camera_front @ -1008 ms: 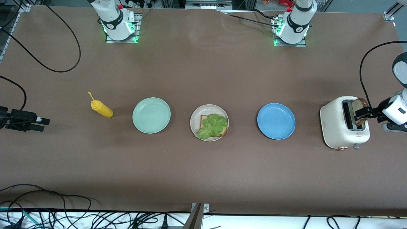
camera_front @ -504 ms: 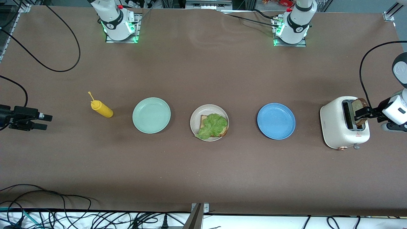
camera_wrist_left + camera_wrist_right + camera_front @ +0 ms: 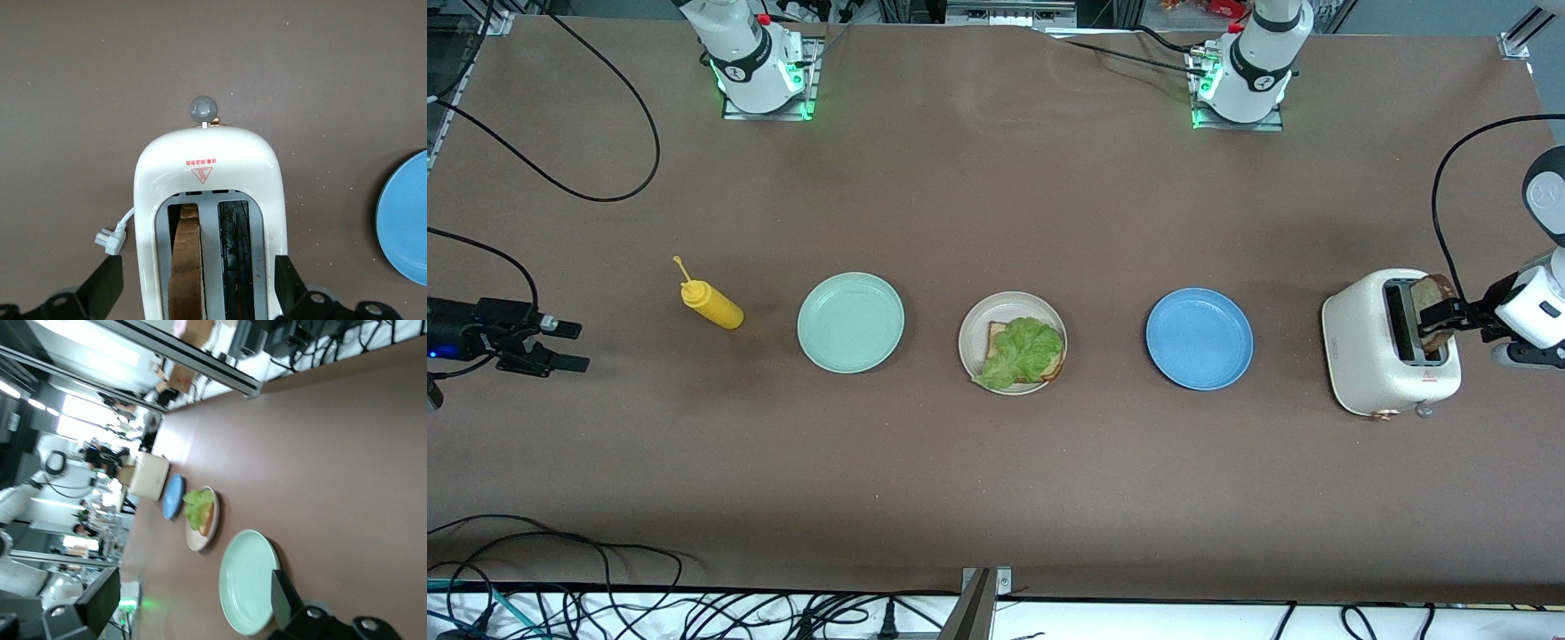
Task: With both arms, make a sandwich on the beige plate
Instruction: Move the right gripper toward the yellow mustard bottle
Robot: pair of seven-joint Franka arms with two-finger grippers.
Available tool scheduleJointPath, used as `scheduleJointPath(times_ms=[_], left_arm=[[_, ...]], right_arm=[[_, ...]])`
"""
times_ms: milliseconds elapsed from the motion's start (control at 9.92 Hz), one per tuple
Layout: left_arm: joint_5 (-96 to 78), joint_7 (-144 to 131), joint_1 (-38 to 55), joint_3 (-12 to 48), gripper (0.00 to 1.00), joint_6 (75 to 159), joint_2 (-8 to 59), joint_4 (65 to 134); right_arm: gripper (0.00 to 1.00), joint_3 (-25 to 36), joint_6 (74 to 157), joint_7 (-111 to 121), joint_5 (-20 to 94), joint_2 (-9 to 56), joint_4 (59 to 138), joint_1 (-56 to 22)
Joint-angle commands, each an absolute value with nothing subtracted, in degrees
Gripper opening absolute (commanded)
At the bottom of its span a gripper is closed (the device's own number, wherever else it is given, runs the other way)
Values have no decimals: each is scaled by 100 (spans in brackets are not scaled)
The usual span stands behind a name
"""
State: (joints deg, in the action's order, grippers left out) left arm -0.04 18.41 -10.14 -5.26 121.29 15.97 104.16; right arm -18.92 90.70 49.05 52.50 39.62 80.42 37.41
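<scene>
three plates (image 3: 850,322); two bread slices (image 3: 1434,302); one lettuce leaf (image 3: 1023,352), one toaster (image 3: 1378,351), one mustard bottle (image 3: 711,305)

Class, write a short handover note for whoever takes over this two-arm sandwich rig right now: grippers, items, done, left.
Left gripper: open, astride the second brown-crusted bread slice standing in the white toaster; not gripped.
Right gripper: open, empty, moving in over the right arm's end of the table.
Done: one tan bread slice under a ruffled green lettuce leaf on the round beige plate.
Left: grip the toaster slice, place it on the lettuce.
</scene>
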Motion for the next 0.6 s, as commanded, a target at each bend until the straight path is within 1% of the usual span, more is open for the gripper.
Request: scheduleJointPath(times_ms=[0, 202, 302, 504], left_arm=[[158, 1854, -1046, -483, 100, 12199, 1397, 10617], [158, 1854, -1046, -483, 100, 12199, 1397, 10617], [158, 1854, -1046, -483, 100, 12199, 1397, 10617], [158, 1854, -1046, -483, 100, 12199, 1397, 10617]], right_arm=[[100, -1934, 9193, 5211, 5860, 3911, 8428, 3832], [100, -1925, 9649, 5457, 6325, 3902, 8805, 3832], [100, -1907, 9703, 5771, 6372, 3902, 8920, 3832], [100, -1863, 9642, 7200, 6355, 3964, 9026, 3832]])
